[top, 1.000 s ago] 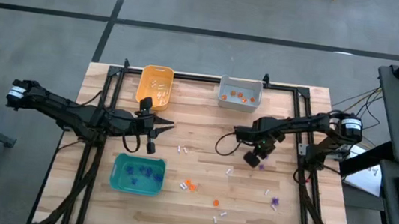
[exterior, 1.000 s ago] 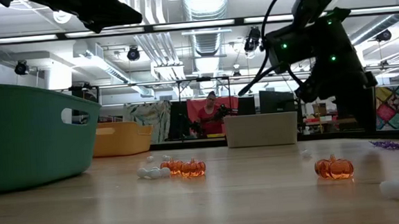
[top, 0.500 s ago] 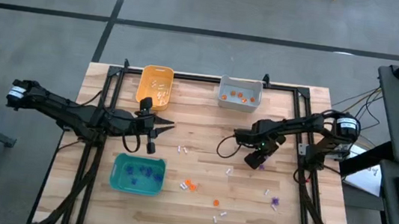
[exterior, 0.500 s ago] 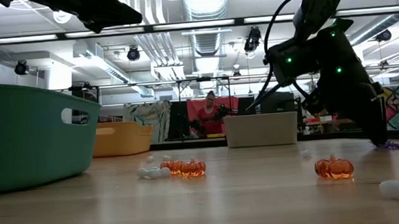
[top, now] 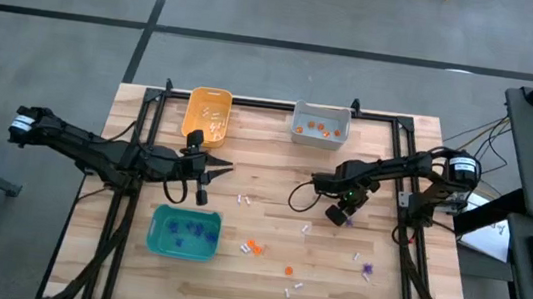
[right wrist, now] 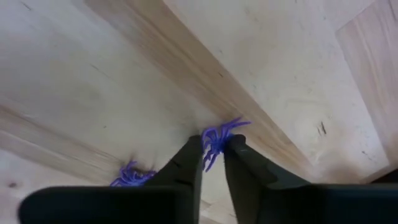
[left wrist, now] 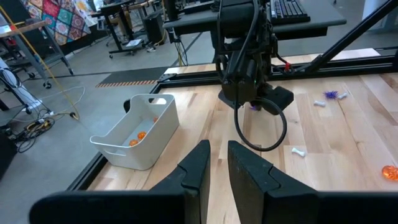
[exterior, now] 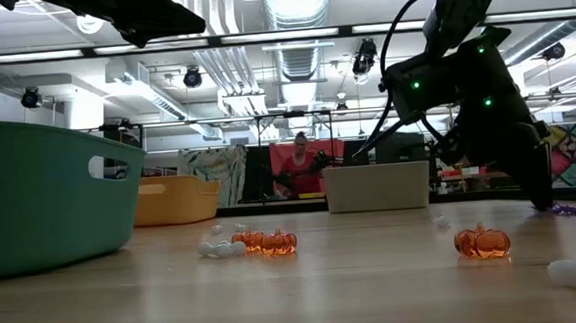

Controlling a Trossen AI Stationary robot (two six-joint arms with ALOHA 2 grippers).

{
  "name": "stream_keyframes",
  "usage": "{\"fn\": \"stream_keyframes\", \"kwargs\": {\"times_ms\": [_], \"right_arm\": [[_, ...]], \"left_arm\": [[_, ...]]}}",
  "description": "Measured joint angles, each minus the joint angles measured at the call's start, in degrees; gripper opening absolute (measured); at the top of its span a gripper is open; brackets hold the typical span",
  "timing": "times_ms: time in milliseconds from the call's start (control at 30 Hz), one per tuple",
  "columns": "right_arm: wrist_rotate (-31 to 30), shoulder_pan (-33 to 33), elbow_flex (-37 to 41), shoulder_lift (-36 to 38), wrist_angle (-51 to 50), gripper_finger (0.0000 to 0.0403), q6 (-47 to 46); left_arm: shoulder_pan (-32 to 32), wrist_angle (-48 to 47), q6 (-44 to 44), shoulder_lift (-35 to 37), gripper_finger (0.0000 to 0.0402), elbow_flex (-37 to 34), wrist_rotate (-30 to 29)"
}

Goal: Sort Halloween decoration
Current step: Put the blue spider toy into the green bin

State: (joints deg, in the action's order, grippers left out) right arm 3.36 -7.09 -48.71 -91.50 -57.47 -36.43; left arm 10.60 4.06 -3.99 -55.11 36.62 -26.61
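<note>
Tiny trinkets lie scattered on the wooden table [top: 272,185]: orange pumpkins [top: 252,247] [exterior: 481,241], white bits [top: 244,200] and purple spiky ones [top: 367,270]. My right gripper [top: 337,216] [right wrist: 212,149] points down at the table right of centre, shut on a purple spiky trinket [right wrist: 216,138]. A second purple one [right wrist: 129,177] lies just beside its finger. My left gripper [top: 226,170] [left wrist: 217,163] hovers left of centre, shut, with nothing between its fingers. My right gripper pinches the purple spiky trinket's body [right wrist: 213,144] between its two fingertips, coming from above and pointing steeply down. Its legs [right wrist: 235,124] stick out past the fingertips. The trinket sits at the table's surface; I cannot tell whether it is off the wood.
An orange-yellow bin [top: 206,113] with white bits and a grey bin [top: 321,126] with orange ones stand at the far edge. A teal bin [top: 183,233] with purple ones stands near left. A black frame [top: 406,176] borders the table. A person [exterior: 303,166] is in the room behind.
My right gripper has sunk to the table top beside the purple trinkets; in the low view its fingertips now stand on the wood.
</note>
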Motion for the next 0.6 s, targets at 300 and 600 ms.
{"fn": "stream_keyframes", "kwargs": {"times_ms": [300, 600], "right_arm": [[-0.33, -0.04, 0.02, 0.14, -0.31, 0.001, 0.87], [0.51, -0.07, 0.13, 3.79, -0.2, 0.0009, 2.65]], "left_arm": [[-0.01, -0.01, 0.0, 0.0, 0.0039, -0.02, 0.0], [-0.01, 0.01, 0.0, 0.0, 0.0039, 0.0, 0.0]]}}
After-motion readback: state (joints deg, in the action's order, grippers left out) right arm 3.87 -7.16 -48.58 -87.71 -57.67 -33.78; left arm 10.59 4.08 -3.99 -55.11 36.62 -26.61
